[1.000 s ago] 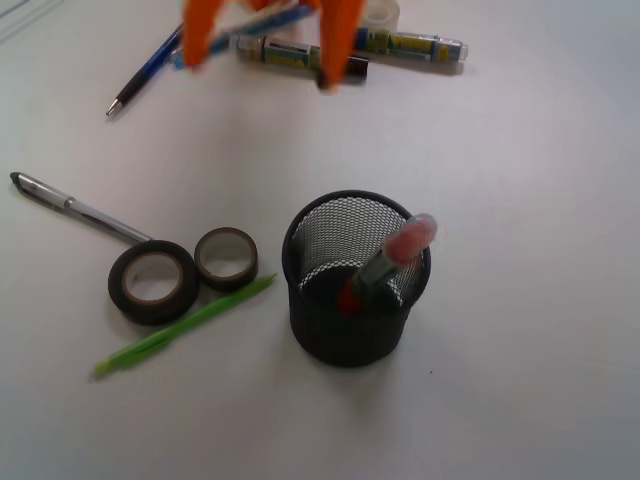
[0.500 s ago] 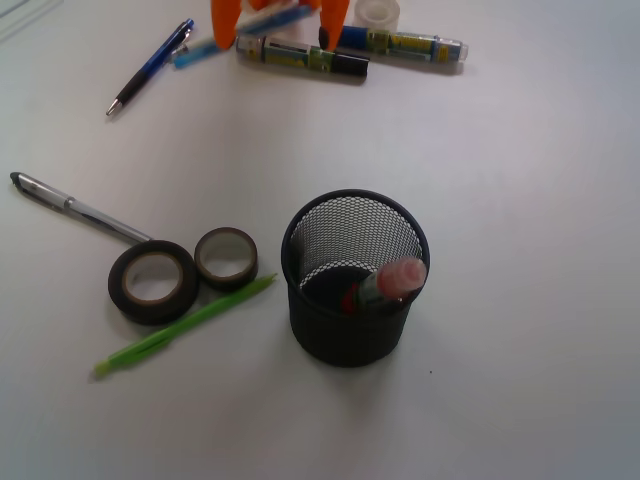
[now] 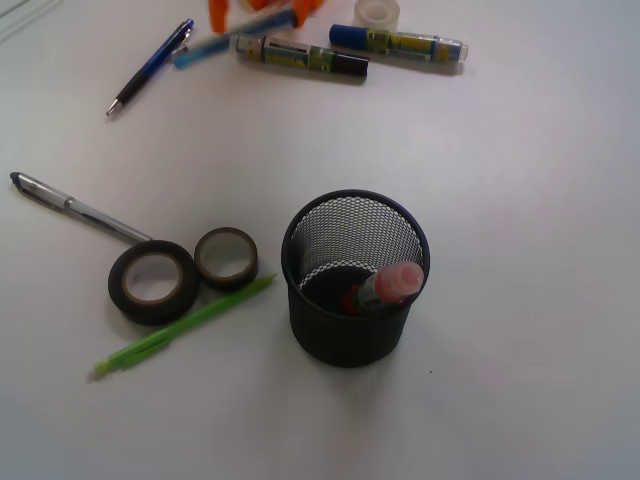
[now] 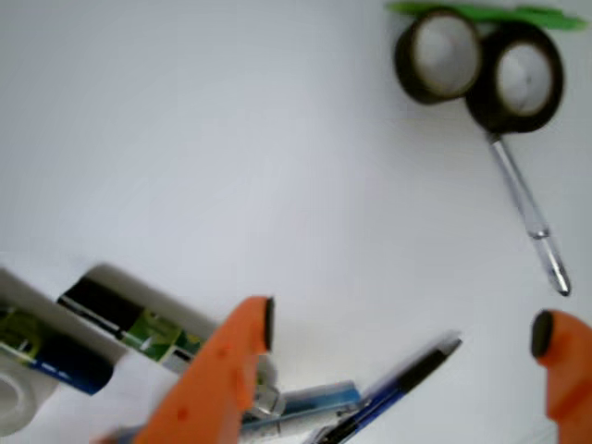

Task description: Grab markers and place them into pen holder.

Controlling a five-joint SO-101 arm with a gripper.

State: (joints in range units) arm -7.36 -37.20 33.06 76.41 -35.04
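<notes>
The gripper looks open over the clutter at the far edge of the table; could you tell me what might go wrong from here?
1. The open gripper brackets a blue pen rather than a marker, so closing could grab the wrong thing.
2. The black-capped marker lies close against the pen cluster; one of the fingers could nudge it or roll it away.
3. The pink-capped marker leans inside the pen holder, so the next marker may catch on it.

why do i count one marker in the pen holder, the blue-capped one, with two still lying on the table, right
Nearly. The front view shows the marker in the pen holder has a pink cap, not blue. The blue-capped marker and the black-capped marker still lie on the table.
</notes>
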